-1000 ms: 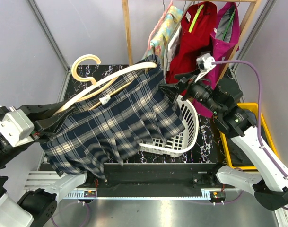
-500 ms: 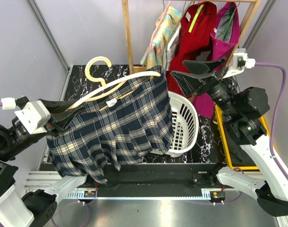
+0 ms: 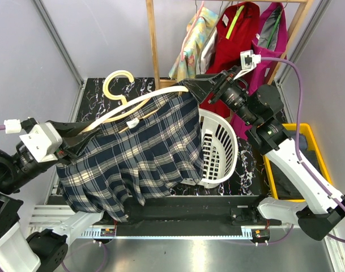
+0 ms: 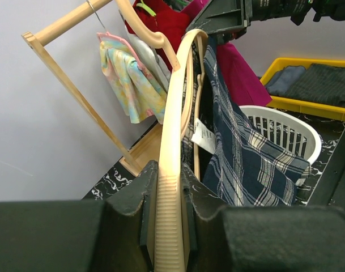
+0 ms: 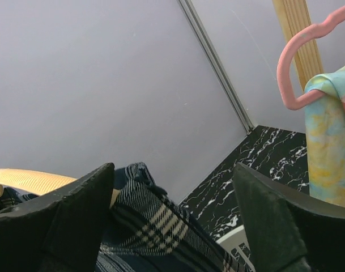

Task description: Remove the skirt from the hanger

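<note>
At nine o'clock, the left tool [image 4: 169,190] clamps the hanger [image 3: 139,100] bearing the plaid skirt [image 3: 144,156], white tag [image 4: 204,135] unreadable; right tool [image 5: 172,195] spread apart at one o'clock.

We see the skirt [image 3: 138,158] draped on the hanger [image 3: 132,102] over the bench [image 3: 93,90], with the left end effector [image 3: 76,141] at the hanger's left end and the right end effector [image 3: 197,88] at its right. The basket [image 3: 220,147] sits just right of the skirt, the bin [image 3: 319,153] farther right, the rack [image 3: 152,39] behind.

No legible text, not even on the white tag [image 4: 204,136] of the skirt [image 4: 246,164].
</note>
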`<state>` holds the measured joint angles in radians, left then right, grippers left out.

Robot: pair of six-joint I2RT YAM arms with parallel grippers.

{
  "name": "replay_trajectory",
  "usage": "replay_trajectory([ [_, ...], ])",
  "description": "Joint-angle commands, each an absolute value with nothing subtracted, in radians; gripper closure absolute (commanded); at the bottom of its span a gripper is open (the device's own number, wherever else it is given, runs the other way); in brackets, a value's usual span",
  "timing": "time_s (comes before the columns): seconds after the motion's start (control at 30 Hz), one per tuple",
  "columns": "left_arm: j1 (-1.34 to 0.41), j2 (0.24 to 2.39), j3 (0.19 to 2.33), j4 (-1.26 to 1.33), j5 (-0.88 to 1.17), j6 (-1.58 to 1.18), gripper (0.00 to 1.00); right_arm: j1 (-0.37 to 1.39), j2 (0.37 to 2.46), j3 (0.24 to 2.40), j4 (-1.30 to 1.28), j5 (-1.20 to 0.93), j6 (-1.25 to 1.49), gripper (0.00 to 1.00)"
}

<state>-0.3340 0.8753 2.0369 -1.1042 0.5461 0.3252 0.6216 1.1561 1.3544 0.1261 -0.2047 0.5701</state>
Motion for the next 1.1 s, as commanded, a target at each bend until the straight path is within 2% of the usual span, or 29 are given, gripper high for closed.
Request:
replay_trajectory([
  [0.0, -0.334, 0.853, 2.028, -0.908, 0.561, 0.331, 1.00, 0.629, 1.157, 1.414, 0.155, -0.242, 0.606, 0.20],
  [0.07, -0.334, 0.847, 2.016, -0.894, 0.555, 0.334, 1.00, 0.629, 1.164, 1.419, 0.146, -0.247, 0.612, 0.31],
  [0.1, -0.334, 0.845, 2.010, -0.891, 0.555, 0.336, 1.00, 0.629, 1.167, 1.420, 0.143, -0.248, 0.618, 0.45],
  [0.17, -0.334, 0.844, 2.005, -0.882, 0.549, 0.339, 1.00, 0.629, 1.173, 1.427, 0.133, -0.244, 0.624, 0.58],
  [0.3, -0.334, 0.839, 1.990, -0.873, 0.542, 0.345, 1.00, 0.627, 1.186, 1.443, 0.109, -0.236, 0.635, 0.93],
  [0.37, -0.336, 0.835, 1.982, -0.864, 0.534, 0.347, 1.00, 0.627, 1.190, 1.456, 0.089, -0.229, 0.634, 1.00],
  [0.6, -0.334, 0.815, 1.898, -0.839, 0.541, 0.362, 1.00, 0.627, 1.235, 1.526, 0.074, -0.221, 0.615, 1.00],
  [0.87, -0.334, 0.845, 1.701, -0.664, 0.678, 0.249, 1.00, 0.629, 1.416, 1.793, 0.074, -0.331, 0.646, 1.00],
  [1.07, -0.336, 0.946, 1.678, -0.566, 0.612, 0.259, 1.00, 0.627, 1.430, 1.824, 0.072, -0.356, 0.653, 1.00],
])
